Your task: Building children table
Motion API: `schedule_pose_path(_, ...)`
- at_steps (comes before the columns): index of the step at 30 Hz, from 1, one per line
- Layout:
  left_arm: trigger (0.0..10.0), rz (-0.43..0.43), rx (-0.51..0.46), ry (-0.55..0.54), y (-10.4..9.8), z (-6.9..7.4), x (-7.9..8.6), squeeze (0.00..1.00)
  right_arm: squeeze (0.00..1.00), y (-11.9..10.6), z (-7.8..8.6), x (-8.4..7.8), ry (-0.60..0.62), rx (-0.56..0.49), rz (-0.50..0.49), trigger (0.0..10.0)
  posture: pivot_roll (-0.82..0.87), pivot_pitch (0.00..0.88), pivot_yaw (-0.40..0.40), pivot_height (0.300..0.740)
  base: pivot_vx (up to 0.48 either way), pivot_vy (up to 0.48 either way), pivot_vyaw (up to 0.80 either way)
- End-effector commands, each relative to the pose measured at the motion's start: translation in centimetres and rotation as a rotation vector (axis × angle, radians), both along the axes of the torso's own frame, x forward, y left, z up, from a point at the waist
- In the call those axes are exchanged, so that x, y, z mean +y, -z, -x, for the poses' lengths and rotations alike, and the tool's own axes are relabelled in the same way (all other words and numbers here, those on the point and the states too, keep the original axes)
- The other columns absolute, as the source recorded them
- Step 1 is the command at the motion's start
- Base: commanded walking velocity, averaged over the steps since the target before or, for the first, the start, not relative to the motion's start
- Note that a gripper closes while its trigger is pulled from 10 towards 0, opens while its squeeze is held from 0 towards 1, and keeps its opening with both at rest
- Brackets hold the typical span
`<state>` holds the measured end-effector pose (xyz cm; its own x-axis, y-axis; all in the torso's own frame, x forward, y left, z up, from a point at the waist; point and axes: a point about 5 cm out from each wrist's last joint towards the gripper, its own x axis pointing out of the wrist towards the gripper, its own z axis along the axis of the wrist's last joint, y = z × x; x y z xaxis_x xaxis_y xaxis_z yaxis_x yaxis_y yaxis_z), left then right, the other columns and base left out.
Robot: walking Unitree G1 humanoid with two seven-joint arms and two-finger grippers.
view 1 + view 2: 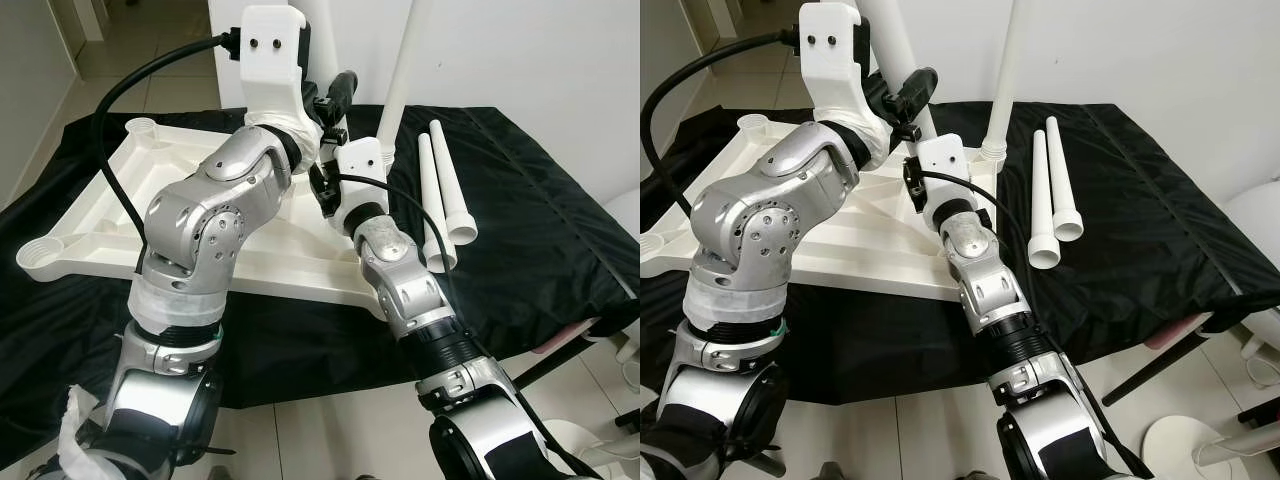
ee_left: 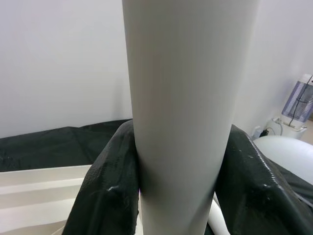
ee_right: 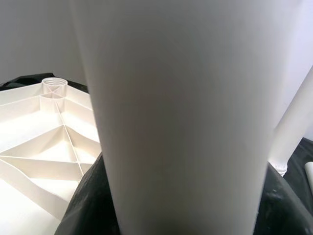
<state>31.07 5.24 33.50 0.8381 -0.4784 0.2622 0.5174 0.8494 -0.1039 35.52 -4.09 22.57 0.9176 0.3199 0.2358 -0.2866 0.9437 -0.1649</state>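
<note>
Both sets of jaws are pinched on one white leg that stands upright over the upturned table panel: the left gripper holds it higher up, the right gripper lower down, nearer the panel. Each wrist view shows black fingers pressed against either side of the tube.

Taking the panel as the landmark — it lies ribs-up on the black cloth that covers the tabletop. A second leg already stands in the socket at the panel's far right corner. Two loose legs lie side by side on the cloth just beyond the panel's right edge. An open corner socket shows at its far left, another at its near left.

The held leg's lower end is hidden behind the right wrist, so I cannot tell whether it has met a socket yet. That is where the trouble lies, in my judgement. With two grips on one rigid tube, any mismatch between the arms would tilt it, and a tilted leg may jam or cross-thread rather than seat. Pushing down off-centre could also skid the light panel on the slick cloth — toward the seated leg or the tabletop's edge.
</note>
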Motion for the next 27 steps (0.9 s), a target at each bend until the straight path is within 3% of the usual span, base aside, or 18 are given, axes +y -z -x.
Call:
schedule_pose_path(1, 10.0, 0.007, -0.023, 0.043, -0.7, 0.4, -0.6, 0.00, 0.00, 0.1, -0.3, -0.3, 0.014, 0.020, -0.022, 0.0, 0.04, 0.031, -0.063, 0.740, 0.000, 0.000, 0.00)
schedule_pose_path(5, 10.0, 0.005, -0.022, 0.039, -0.8, 0.4, -0.6, 0.00, 0.00, 0.2, -0.3, -0.3, 0.015, 0.025, -0.024, 0.0, 0.04, 0.040, -0.060, 0.740, 0.000, 0.000, 0.00)
schedule_pose_path(6, 10.0, 0.002, -0.025, 0.036, -0.8, 0.4, -0.6, 0.00, 0.00, 0.2, -0.4, -0.3, 0.020, 0.033, -0.030, 10.0, 0.04, 0.046, -0.061, 0.740, 0.000, 0.000, 0.00)
schedule_pose_path(9, 10.0, -0.015, -0.046, 0.030, -1.0, 0.4, -0.6, 0.00, 0.00, 0.3, -0.5, -0.3, 0.026, 0.044, -0.040, 10.0, 0.04, 0.052, -0.058, 0.740, 0.000, 0.000, 0.00)
schedule_pose_path(10, 10.0, 0.035, -0.028, 0.073, -0.9, 0.5, -0.8, 1.00, 0.00, 0.3, -0.5, -0.4, 0.028, 0.050, -0.055, 10.0, 0.04, 0.057, -0.053, 0.740, 0.000, 0.000, 0.00)
schedule_pose_path(18, 10.0, 0.008, -0.078, 0.095, -1.1, 0.9, -1.0, 1.00, 0.00, 0.1, -0.6, -0.6, 0.036, 0.061, -0.088, 10.0, 0.03, 0.063, -0.048, 0.740, 0.000, 0.000, 0.00)
schedule_pose_path(19, 10.0, 0.006, -0.085, 0.092, -1.1, 1.0, -1.0, 0.38, 0.00, 0.1, -0.6, -0.7, 0.037, 0.061, -0.090, 10.0, 0.03, 0.063, -0.048, 0.740, 0.000, 0.000, 0.00)
schedule_pose_path(20, 10.0, 0.003, -0.104, 0.102, -1.2, 1.2, -1.1, 0.00, 0.00, 0.1, -0.7, -0.8, 0.042, 0.065, -0.096, 10.0, 0.03, 0.065, -0.047, 0.740, 0.000, 0.000, 0.00)
schedule_pose_path(27, 10.0, 0.037, -0.144, 0.145, -1.1, 2.1, -1.3, 0.00, 0.00, 0.3, -0.8, -1.5, 0.067, 0.077, -0.121, 10.0, 0.03, 0.076, -0.045, 0.740, 0.000, 0.000, 0.00)
